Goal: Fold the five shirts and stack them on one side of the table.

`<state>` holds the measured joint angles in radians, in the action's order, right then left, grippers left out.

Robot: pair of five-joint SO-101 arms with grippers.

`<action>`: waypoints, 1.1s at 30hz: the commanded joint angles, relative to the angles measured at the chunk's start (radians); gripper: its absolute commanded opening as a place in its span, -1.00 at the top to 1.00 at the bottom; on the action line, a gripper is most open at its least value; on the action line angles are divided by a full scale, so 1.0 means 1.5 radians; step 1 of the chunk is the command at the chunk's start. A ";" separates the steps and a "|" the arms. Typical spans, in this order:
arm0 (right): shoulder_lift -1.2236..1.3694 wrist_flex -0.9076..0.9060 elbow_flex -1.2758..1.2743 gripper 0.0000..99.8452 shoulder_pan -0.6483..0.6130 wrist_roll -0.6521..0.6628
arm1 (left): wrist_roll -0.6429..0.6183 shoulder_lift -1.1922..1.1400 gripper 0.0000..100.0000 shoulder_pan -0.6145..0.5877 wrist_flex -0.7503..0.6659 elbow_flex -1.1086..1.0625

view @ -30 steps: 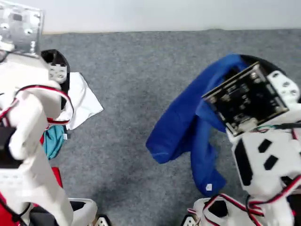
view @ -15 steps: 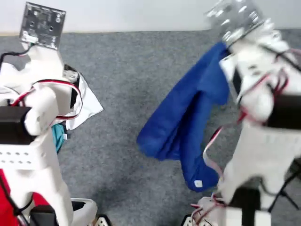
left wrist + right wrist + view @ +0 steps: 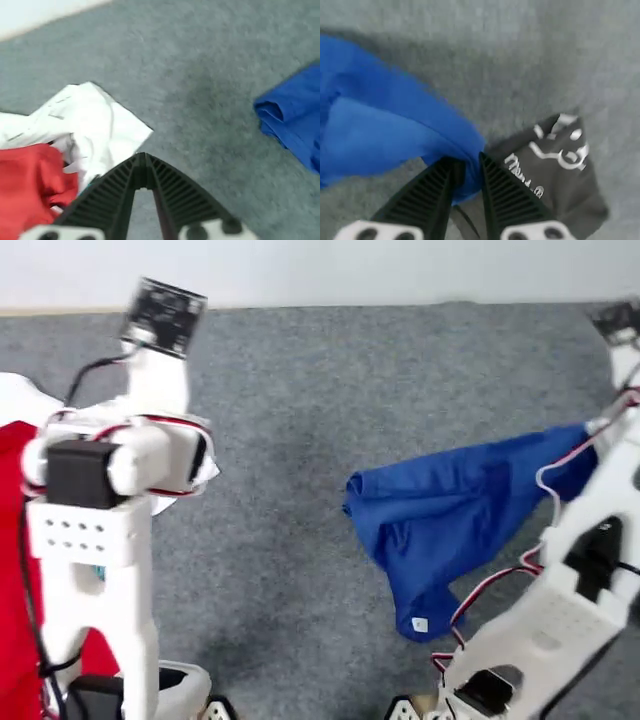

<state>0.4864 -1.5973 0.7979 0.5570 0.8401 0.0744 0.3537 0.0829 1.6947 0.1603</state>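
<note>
A blue shirt [image 3: 465,505] lies crumpled right of the table's middle, its far corner drawn toward the right edge. My right gripper [image 3: 468,165] is shut on an edge of the blue shirt [image 3: 395,125], just beside a dark grey printed shirt [image 3: 547,167]. My left gripper [image 3: 143,162] is shut with nothing in it and hangs above the grey table near a white shirt [image 3: 85,117] and a red shirt [image 3: 27,185]. The blue shirt [image 3: 295,115] shows far off in the left wrist view. The left arm [image 3: 110,470] stands over the white shirt [image 3: 207,468] in the high view.
The red shirt [image 3: 12,540] lies along the left edge of the grey carpeted table [image 3: 300,390]. The right arm [image 3: 570,590] rises at the right side. Bare carpet stretches across the middle and the back.
The right arm swung to the right edge and pulled the blue shirt rightward and flatter. The left arm shifted right and came down, uncovering the red shirt at the left.
</note>
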 commanded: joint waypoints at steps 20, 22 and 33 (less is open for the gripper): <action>0.027 -0.005 0.008 0.98 0.097 0.060 | 0.018 -0.042 1.00 0.225 -0.652 -0.446; 0.026 -0.005 0.008 0.98 0.096 0.060 | 0.018 -0.093 1.00 0.227 -0.653 -0.419; 0.026 -0.006 0.008 0.98 0.060 0.056 | 0.081 -0.396 0.96 0.274 -0.530 -0.119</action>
<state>0.5447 -1.5973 0.7979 0.6720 0.9214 0.1557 -0.1649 0.4649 0.8355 -0.1665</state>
